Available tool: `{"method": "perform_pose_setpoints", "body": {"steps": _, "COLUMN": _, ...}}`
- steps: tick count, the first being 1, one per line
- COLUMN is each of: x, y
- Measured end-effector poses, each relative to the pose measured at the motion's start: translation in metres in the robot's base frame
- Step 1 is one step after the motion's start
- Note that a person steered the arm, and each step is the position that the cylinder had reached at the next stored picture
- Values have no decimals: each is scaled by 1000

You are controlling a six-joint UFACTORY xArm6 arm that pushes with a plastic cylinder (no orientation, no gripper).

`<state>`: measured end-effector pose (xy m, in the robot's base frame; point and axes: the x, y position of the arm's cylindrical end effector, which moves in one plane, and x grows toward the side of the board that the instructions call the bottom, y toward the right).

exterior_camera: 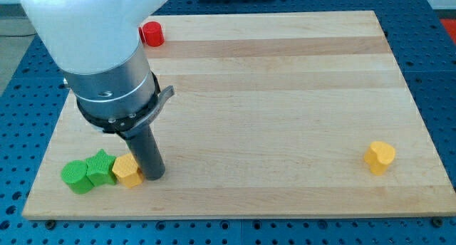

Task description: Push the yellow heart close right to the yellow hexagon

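The yellow heart (380,157) lies near the board's right edge, toward the view's bottom right. The yellow hexagon (127,171) lies near the view's bottom left. My tip (154,176) rests on the board just right of the yellow hexagon, touching or nearly touching its right side. The heart is far to the right of both the tip and the hexagon.
A green star (100,167) sits against the hexagon's left side, and a green round block (75,176) lies left of the star. A red cylinder (152,34) stands near the board's top edge. The wooden board (285,95) sits on a blue perforated table.
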<state>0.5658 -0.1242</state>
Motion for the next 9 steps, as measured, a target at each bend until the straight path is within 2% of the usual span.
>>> {"method": "perform_pose_setpoints", "body": {"steps": 1, "x": 0, "y": 52}}
{"method": "perform_pose_setpoints", "body": {"steps": 2, "x": 1, "y": 135}}
{"method": "perform_pose_setpoints", "body": {"steps": 4, "x": 31, "y": 306}}
{"method": "perform_pose_setpoints", "body": {"steps": 5, "x": 27, "y": 384}}
{"method": "perform_pose_setpoints", "body": {"steps": 6, "x": -1, "y": 396}}
{"method": "perform_pose_setpoints", "body": {"steps": 8, "x": -7, "y": 313}}
{"method": "perform_pose_setpoints", "body": {"steps": 9, "x": -19, "y": 295}}
